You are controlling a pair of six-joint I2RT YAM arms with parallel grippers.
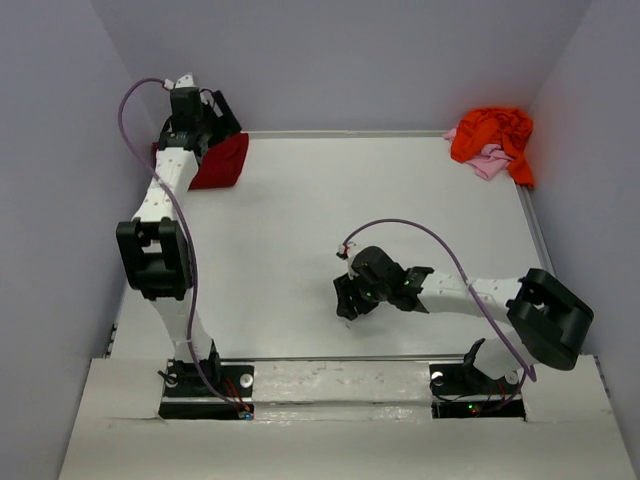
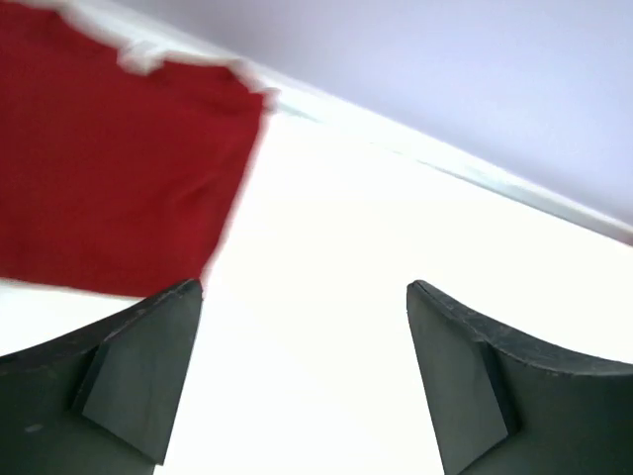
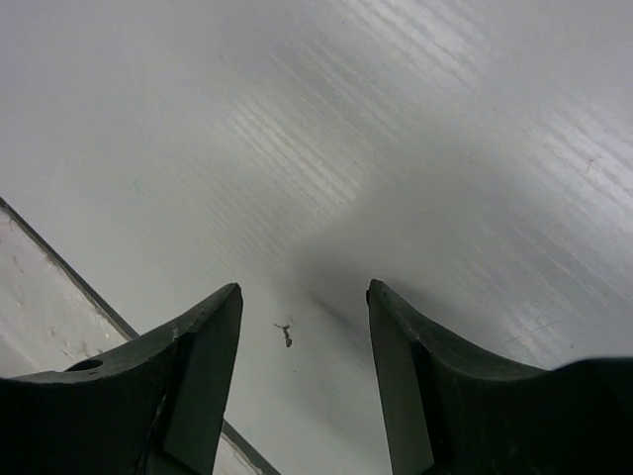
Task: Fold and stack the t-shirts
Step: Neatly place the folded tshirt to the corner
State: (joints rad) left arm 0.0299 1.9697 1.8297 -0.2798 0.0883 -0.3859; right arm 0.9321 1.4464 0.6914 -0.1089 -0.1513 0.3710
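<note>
at far left the crimson t-shirt (image 1: pixel 222 160) is laid flat; orange t-shirt (image 1: pixel 490 132) and pink t-shirt (image 1: pixel 489 164) are heaped far right. left tool (image 2: pixel 305 297) and right tool (image 3: pixel 303 292) are found open, empty. limp cloth is judged best pinched at hems.

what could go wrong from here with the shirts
1. The orange shirt lies crumpled over the pink shirt in the far right corner: one grab may lift both.
2. The open left hand is by the folded red shirt: a low sweep could drag its fold open.
3. That pile hugs the wall: the open right hand may bump it reaching in.
</note>
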